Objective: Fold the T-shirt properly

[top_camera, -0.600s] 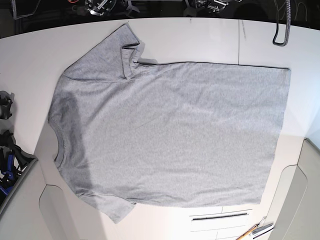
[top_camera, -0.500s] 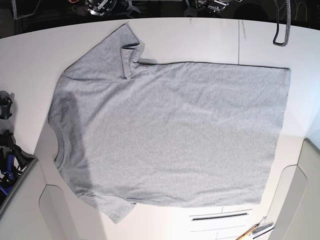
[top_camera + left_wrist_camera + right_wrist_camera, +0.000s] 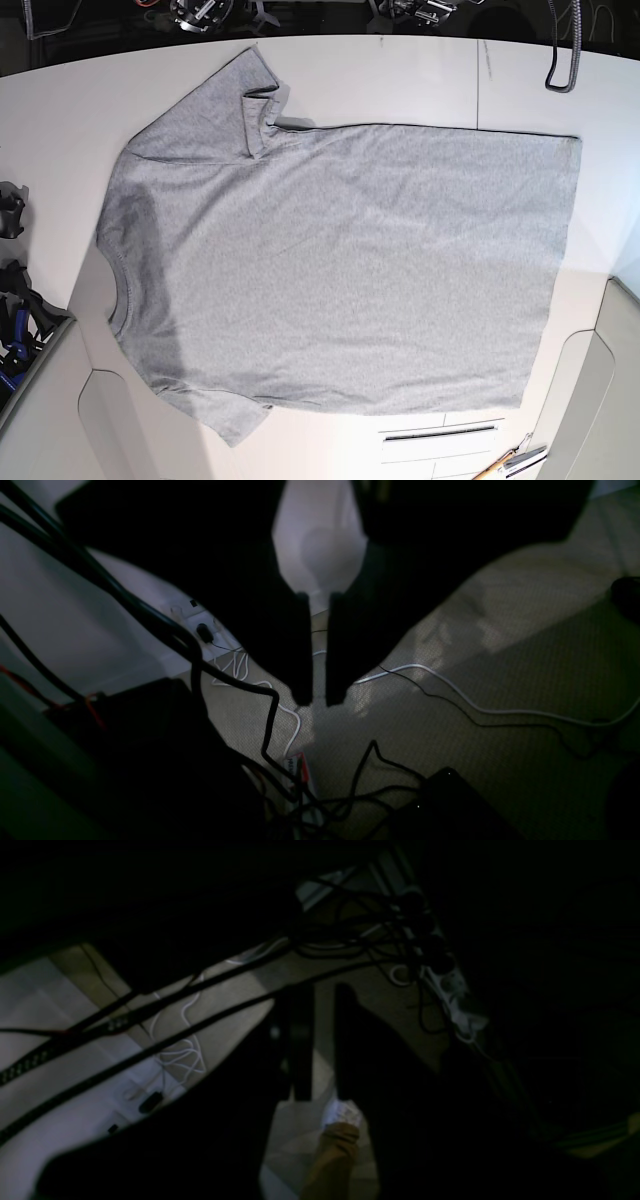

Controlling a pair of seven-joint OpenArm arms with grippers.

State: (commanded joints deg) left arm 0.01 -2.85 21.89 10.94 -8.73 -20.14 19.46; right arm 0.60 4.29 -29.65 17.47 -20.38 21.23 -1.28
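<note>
Our grey T-shirt (image 3: pixel 340 260) lies across the bench (image 3: pixel 380 75), centre frame, its lower hem corner near pens (image 3: pixel 495 468) at lower right. Our left fingers (image 3: pixel 319 697) and right fingers (image 3: pixel 324 1095) hang parted slightly, released, above floor cables; a black cable (image 3: pixel 165 625) crosses the left wrist view's left side.

Dim, textured grey-beige floor (image 3: pixel 500 655)
</note>
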